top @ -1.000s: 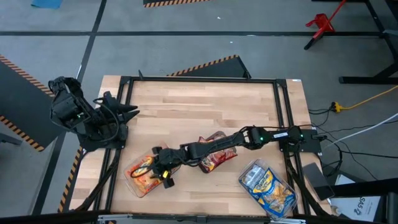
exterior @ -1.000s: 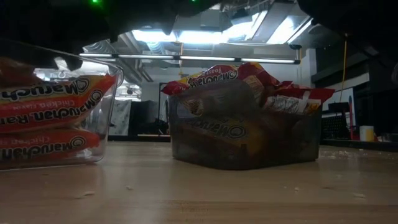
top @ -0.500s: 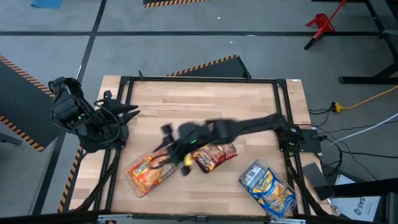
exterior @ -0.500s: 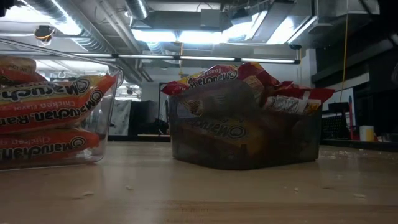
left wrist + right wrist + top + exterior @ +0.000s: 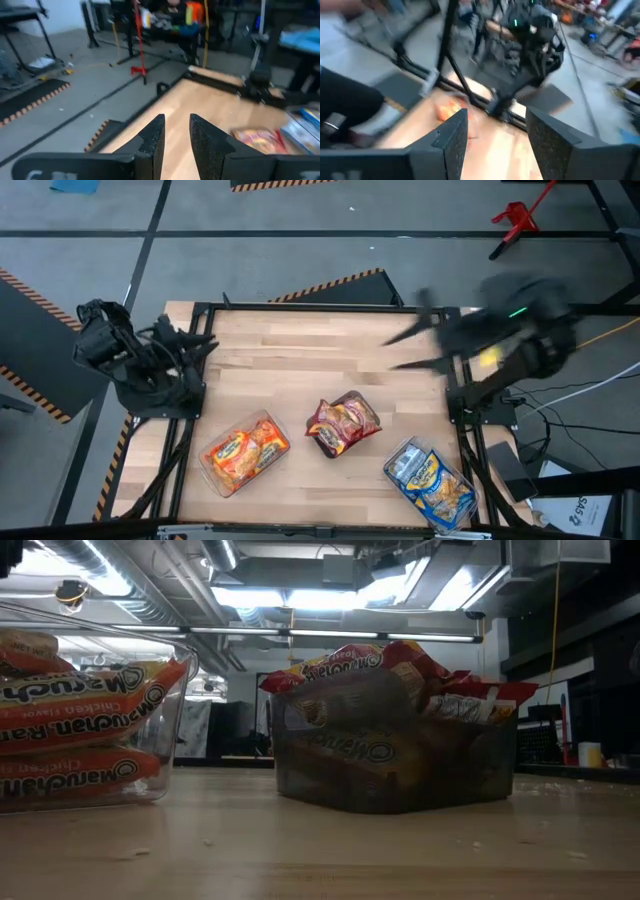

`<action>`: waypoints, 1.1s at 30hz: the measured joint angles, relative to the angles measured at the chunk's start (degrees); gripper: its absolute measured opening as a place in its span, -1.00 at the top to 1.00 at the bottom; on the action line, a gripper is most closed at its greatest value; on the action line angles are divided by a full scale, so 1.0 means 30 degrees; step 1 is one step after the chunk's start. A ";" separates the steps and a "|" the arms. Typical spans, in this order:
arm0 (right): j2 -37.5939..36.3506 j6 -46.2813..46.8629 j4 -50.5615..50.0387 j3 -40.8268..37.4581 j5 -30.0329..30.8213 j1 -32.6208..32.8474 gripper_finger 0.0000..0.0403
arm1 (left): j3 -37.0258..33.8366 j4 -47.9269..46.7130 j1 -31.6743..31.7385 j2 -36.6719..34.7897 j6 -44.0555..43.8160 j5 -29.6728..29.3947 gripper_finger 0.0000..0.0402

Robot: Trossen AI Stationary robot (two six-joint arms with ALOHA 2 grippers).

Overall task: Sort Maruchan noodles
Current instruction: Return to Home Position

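A robotics lab or workshop — concrete floor [image 5: 300, 265], hazard-striped mat [image 5: 30, 350], exposed ceiling ducts [image 5: 100, 570], red stand [image 5: 517, 220].

Orange packs [image 5: 245, 452]: stacked flat in clear tray [image 5: 172, 765], 8 o'clock of table [image 5: 320, 360] centre.
Red packs [image 5: 343, 423]: heaped, crinkled, overtopping dark bin [image 5: 480, 770], just 4 o'clock of centre.
Blue-and-white packs [image 5: 430, 480]: piled, farther out at 4 o'clock.
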 joint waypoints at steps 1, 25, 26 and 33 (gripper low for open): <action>-0.0982 0.0298 -0.0368 -0.0232 -0.1050 -0.0435 0.08 | -0.0286 0.0018 -0.0081 -0.0290 -0.0064 -0.0515 0.58; -2.2469 0.8253 2.0887 -3.3047 0.3787 -0.1084 0.08 | -1.5406 0.9692 -0.3782 -0.7496 -0.6491 -0.3370 0.58; -2.2708 0.8647 2.1379 -3.3902 0.3791 -0.1084 0.08 | -1.5837 1.0187 -0.3850 -0.7474 -0.6493 -0.3257 0.58; -2.3741 1.0279 2.5292 -3.8076 0.3916 -0.1084 0.08 | -1.9411 1.4662 -0.4639 -0.7478 -0.6530 -0.3647 0.58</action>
